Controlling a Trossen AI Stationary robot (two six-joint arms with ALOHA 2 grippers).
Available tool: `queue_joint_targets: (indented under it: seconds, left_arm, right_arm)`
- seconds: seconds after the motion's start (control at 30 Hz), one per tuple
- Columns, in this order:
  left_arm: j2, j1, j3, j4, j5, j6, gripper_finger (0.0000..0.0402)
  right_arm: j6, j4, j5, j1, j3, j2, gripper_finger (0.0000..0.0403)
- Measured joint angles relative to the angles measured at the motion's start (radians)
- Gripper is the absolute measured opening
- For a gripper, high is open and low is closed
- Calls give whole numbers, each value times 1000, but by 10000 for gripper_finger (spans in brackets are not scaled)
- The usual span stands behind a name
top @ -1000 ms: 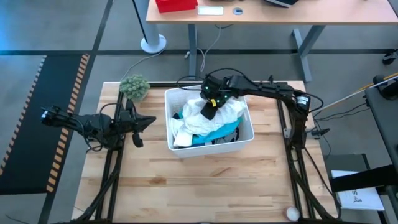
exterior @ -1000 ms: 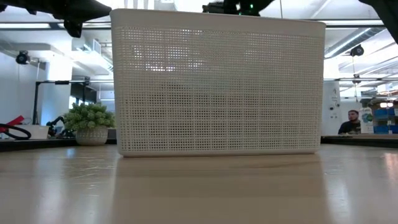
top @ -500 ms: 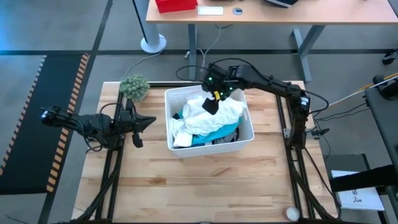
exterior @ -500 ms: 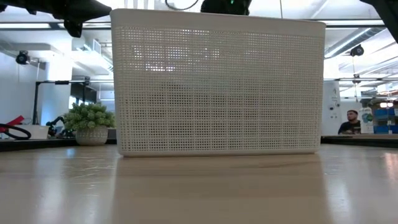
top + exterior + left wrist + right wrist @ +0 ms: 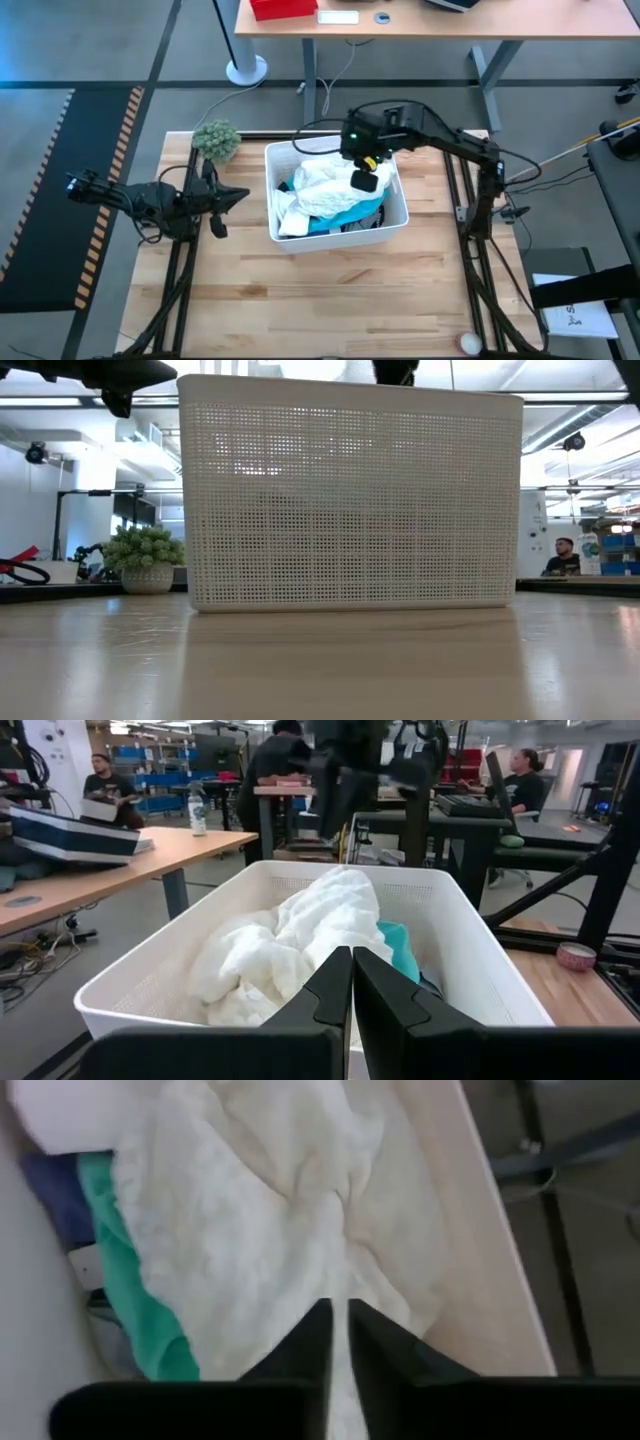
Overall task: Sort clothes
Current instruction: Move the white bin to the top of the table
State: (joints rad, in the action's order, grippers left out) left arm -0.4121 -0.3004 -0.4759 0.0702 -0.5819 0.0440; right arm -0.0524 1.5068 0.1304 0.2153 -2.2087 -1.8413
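Note:
A white perforated bin (image 5: 398, 226) stands at the middle of the table. A crumpled white garment (image 5: 320, 195) lies on top of the clothes in it. Turquoise cloth (image 5: 345, 216) and a bit of blue cloth (image 5: 287, 186) show beneath. My right gripper (image 5: 366, 182) is over the bin's right half, slanting down, nearly shut above the white garment (image 5: 250, 1220). My left gripper (image 5: 240, 195) waits shut and level, left of the bin, pointing at it (image 5: 352, 990). In the low view the bin's wall (image 5: 350, 500) hides the clothes. My right gripper holds nothing between its two fingers, and a thin strip of white shows between them. The fingers come from above, slanting down. Creases run across the garment below the fingertips. The garment lies heaped in the bin.
A small green potted plant sits at the table's far left corner, behind my left arm. A small pale round thing (image 5: 468, 343) lies near the front right corner. Bare wood spreads in front of the bin. People sit at desks in the room beyond.
My right gripper has moved over the bin toward the table's right edge. Its wrist has risen and it has tipped steeper downward. The white garment's heap has shifted slightly under it.

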Motion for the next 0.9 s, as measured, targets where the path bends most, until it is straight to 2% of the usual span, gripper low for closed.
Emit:
queue_joint_targets:
  seconds: [0.03, 0.13, 0.23, 0.5, 0.6, 0.7, 0.9]
  left_arm:
    - [3, 0, 0, -1, 0, 0, 0]
    - [6, 0, 0, 2, 0, 0, 0]
    - [11, 0, 0, 12, 5, 1, 0]
    - [12, 0, 0, 20, 5, 0, 0]
    - [9, 1, 0, 75, -48, 33, 0]
    - [-14, 2, 0, 132, -115, 92, 0]
    - [-114, 45, 0, 135, -138, 149, 0]
  right_arm:
    - [-12, -11, 2, -6, 12, 22, 14]
    - [-13, -56, 14, -20, 71, 114, 13]
    - [13, -118, 30, -26, 183, 252, 2]
    - [242, -195, 110, -28, 669, 640, 0]
    - [338, -240, 115, -28, 858, 751, 0]
    - [416, -317, 107, -28, 1023, 833, 0]
    - [509, -496, -1, -28, 1253, 891, 0]
